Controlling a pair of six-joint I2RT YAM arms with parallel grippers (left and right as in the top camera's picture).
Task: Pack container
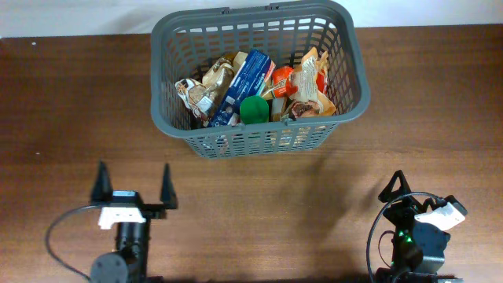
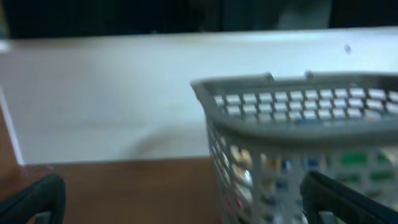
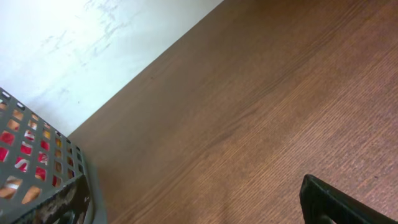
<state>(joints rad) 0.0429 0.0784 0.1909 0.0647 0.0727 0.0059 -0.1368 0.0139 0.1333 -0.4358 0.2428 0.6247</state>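
Note:
The dark grey slotted basket (image 1: 255, 134) stands at the far middle of the wooden table. It holds several packs: crinkly snack bags (image 1: 206, 88), a blue box (image 1: 246, 79), a green round lid (image 1: 254, 110) and orange packets (image 1: 310, 82). My left gripper (image 1: 134, 187) is open and empty at the near left, well short of the basket. In the left wrist view (image 2: 186, 211) the basket (image 2: 298, 124) is ahead to the right. My right gripper (image 1: 393, 192) is at the near right, open and empty. In the right wrist view (image 3: 199, 214) the basket corner (image 3: 37, 186) is at the lower left.
A brown wooden table (image 1: 259, 204) lies between both grippers and the basket. A white wall (image 2: 112, 93) runs behind the table's far edge. Cables loop beside both arm bases near the front edge.

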